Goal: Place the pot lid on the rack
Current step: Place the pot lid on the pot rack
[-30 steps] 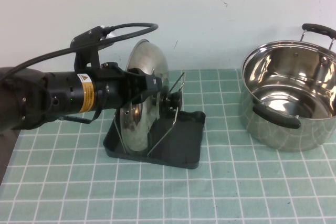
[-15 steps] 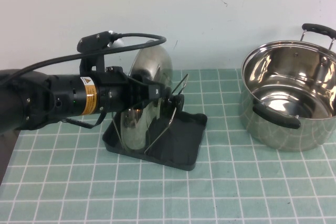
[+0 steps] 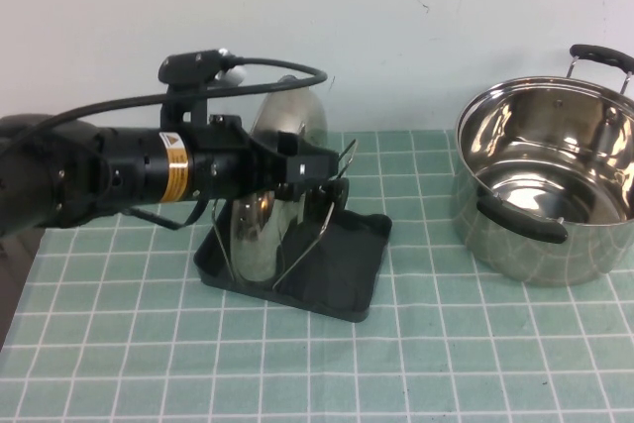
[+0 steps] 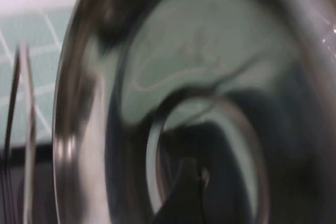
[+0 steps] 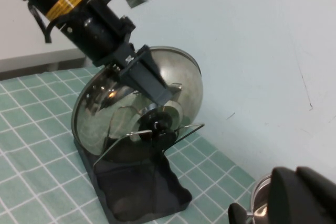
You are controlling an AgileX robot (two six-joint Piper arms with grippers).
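The pot lid (image 3: 287,121) stands on edge in the rack (image 3: 342,269), held between the upright wire holders (image 3: 309,235). Its black knob (image 5: 160,130) faces the pot side. My left gripper (image 3: 315,161) hovers at the lid's upper face just above the knob. It is open, and one dark finger (image 5: 149,80) lies over the dome without gripping the knob. In the left wrist view the shiny lid (image 4: 184,77) fills almost everything, with a rack wire (image 4: 22,108) at the side. My right gripper (image 5: 295,176) is shut on nothing, off to the right above the pot's rim.
A deep steel pot (image 3: 550,190) with black handles stands at the right of the green checked mat (image 3: 446,364); its rim (image 5: 261,195) shows under my right gripper. A white wall runs behind the table. The left arm's cable loops above the lid.
My left gripper has opened and let go of the knob. The lid has shifted slightly right and settled upright between the wires. The left arm has crept rightward.
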